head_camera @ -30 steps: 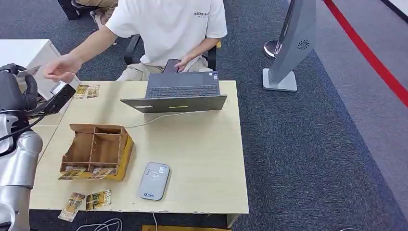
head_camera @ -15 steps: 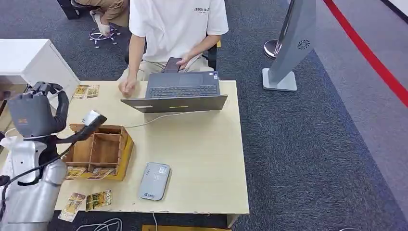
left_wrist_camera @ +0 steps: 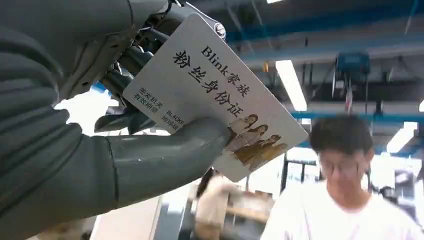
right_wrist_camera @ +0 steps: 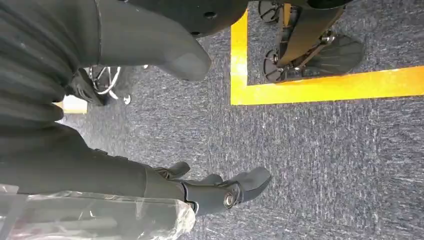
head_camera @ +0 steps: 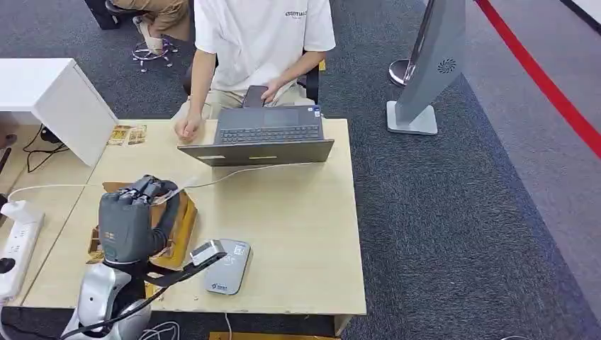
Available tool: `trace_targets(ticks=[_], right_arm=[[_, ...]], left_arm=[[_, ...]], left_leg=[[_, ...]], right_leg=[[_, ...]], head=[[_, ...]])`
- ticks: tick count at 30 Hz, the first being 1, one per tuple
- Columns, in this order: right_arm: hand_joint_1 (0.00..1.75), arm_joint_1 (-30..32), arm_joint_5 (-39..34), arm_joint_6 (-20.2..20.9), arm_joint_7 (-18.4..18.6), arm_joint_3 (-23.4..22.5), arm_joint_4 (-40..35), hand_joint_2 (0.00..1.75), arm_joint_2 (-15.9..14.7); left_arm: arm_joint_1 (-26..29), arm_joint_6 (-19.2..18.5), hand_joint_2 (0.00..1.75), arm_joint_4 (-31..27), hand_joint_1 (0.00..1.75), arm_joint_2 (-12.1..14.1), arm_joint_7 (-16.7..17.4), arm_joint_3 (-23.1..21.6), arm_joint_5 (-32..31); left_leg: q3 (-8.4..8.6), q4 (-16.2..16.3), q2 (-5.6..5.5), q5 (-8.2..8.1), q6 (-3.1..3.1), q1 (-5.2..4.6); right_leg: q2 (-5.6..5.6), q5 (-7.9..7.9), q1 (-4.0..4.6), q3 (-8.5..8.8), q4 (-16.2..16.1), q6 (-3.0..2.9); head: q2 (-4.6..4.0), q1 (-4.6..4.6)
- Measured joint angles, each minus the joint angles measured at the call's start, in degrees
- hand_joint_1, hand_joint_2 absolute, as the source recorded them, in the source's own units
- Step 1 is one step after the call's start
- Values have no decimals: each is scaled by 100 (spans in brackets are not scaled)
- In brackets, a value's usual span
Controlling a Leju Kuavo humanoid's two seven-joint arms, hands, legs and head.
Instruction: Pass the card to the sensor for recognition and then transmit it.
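My left hand (head_camera: pixel 131 219) hovers over the wooden divided box (head_camera: pixel 186 221), just left of the grey card sensor (head_camera: pixel 228 268) lying flat near the table's front edge. In the left wrist view this hand (left_wrist_camera: pixel 75 150) pinches a white card (left_wrist_camera: pixel 215 95) with black Chinese print and a small group photo, the thumb (left_wrist_camera: pixel 165 150) pressing on its face. The card is raised and its printed face is turned away from the seated person. My right hand (right_wrist_camera: pixel 215 192) hangs beside me over dark carpet, fingers apart and holding nothing.
A person in a white shirt (head_camera: pixel 262 35) sits behind an open laptop (head_camera: pixel 266 134), one hand resting on the table. Loose cards (head_camera: pixel 127 134) lie at the far left corner. A white cabinet (head_camera: pixel 49 92) and power strip (head_camera: pixel 18 241) stand left; a grey stand (head_camera: pixel 432 71) right.
My left arm has swung in from the far left edge, over the wooden box and toward the sensor. The person's outstretched arm has drawn back to rest beside the laptop.
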Motion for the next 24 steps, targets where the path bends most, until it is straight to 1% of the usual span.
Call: trace_targets(ticks=[2,4,7,11,21,24], right_arm=[[0,12,-7,-9,-11,0,2,175,0],[0,33,-7,-9,-9,0,2,175,0],[0,45,-4,-15,-11,0,2,175,0],[0,48,4,-24,-11,-2,2,175,0],[0,43,20,-22,-17,0,2,175,0],[0,42,20,4,-17,0,2,175,0]], left_arm=[[115,-152,175,220,175,-46,92,-42,49],[204,-313,175,561,175,-103,107,-94,118],[328,-280,175,1022,175,-195,112,-123,160],[471,-269,175,1454,175,-312,110,-153,265],[619,-293,175,1946,175,-435,81,-260,446],[623,-363,175,2042,175,-459,77,-302,525]], left_leg=[[3,0,3,-1,0,0],[0,0,1,0,0,0],[-2,0,1,0,0,0],[-2,0,1,-1,1,-1],[-3,0,-2,-1,1,-1],[-3,0,-2,-1,1,-1]], right_leg=[[6,0,0,0,0,0],[3,0,0,0,0,0],[3,0,0,-1,0,0],[2,0,-1,-1,0,0],[-4,0,-1,0,0,0],[-4,0,-1,0,0,0]], head=[[0,-2],[0,4],[0,4],[0,4],[0,2],[0,4]])
